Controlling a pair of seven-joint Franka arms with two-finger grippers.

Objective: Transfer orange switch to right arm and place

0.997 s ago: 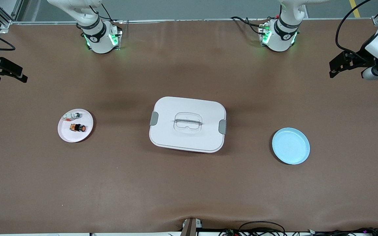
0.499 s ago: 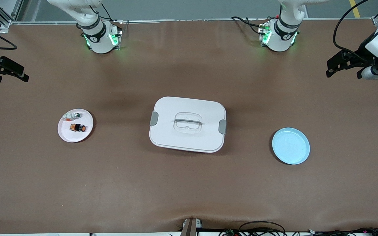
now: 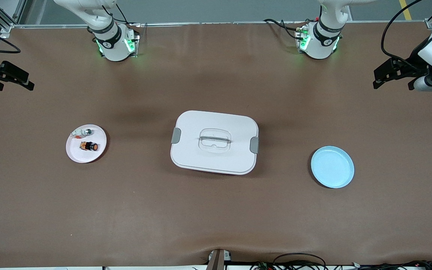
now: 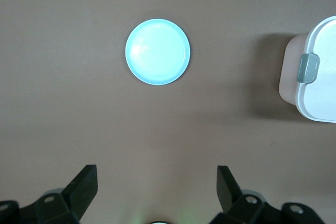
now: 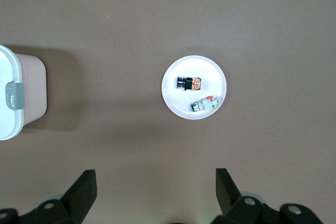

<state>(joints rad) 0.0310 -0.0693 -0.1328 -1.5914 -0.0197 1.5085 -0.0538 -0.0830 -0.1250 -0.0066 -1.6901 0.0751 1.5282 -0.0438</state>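
Note:
The orange switch [image 3: 89, 146], black with an orange cap, lies on its side on a small white plate [image 3: 83, 155] toward the right arm's end of the table. It also shows in the right wrist view [image 5: 188, 83] on that plate [image 5: 197, 69]. My right gripper [image 3: 13, 85] is open and empty, high over the table's edge at the right arm's end, well apart from the plate; its jaws stand wide in its wrist view [image 5: 156, 182]. My left gripper [image 3: 391, 83] is open and empty, high over the left arm's end, its jaws wide [image 4: 157, 182].
A small silver-and-white part [image 3: 82, 132] lies on the same white plate, beside the switch [image 5: 206, 103]. A white lidded box [image 3: 214, 142] with grey clasps stands mid-table. A light blue plate [image 3: 332, 167] lies bare toward the left arm's end [image 4: 157, 52].
Both grippers have shifted only slightly, high over the table's ends. The switch, plates and box have not moved.

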